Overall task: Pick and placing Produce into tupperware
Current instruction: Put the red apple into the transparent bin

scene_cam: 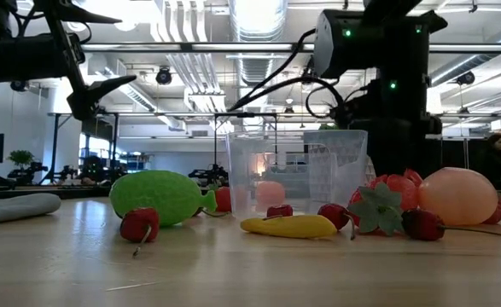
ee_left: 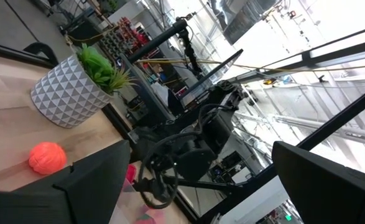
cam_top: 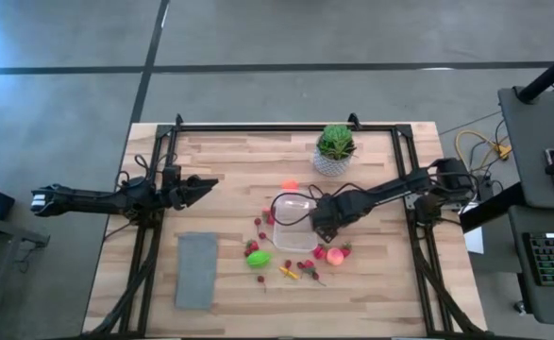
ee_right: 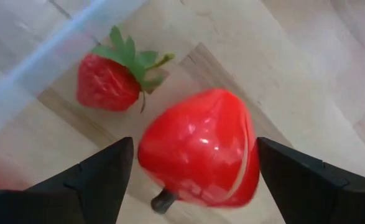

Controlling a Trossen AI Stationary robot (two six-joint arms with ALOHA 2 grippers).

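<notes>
Near the middle of the table stands the clear tupperware [cam_top: 281, 212]. Produce lies around it: an orange ball [cam_top: 289, 185] behind it, a green piece [cam_top: 258, 260], a yellow piece [scene_cam: 288, 226], a pink ball [cam_top: 334, 255] and small red berries in front. My right gripper [cam_top: 324, 229] points down at the tub's right side. It is open, and its fingers stand close on either side of a glossy red fruit [ee_right: 198, 155] lying on the table. A strawberry [ee_right: 110, 78] lies just beyond, by the tub's wall. My left gripper [cam_top: 206, 182] hovers open at the left, holding nothing.
A green spiky plant in a white pot [cam_top: 334, 149] stands at the back, right of centre. A flat grey rectangle [cam_top: 196, 269] lies at the front left. Black frame rails run along the table's left, right and far edges.
</notes>
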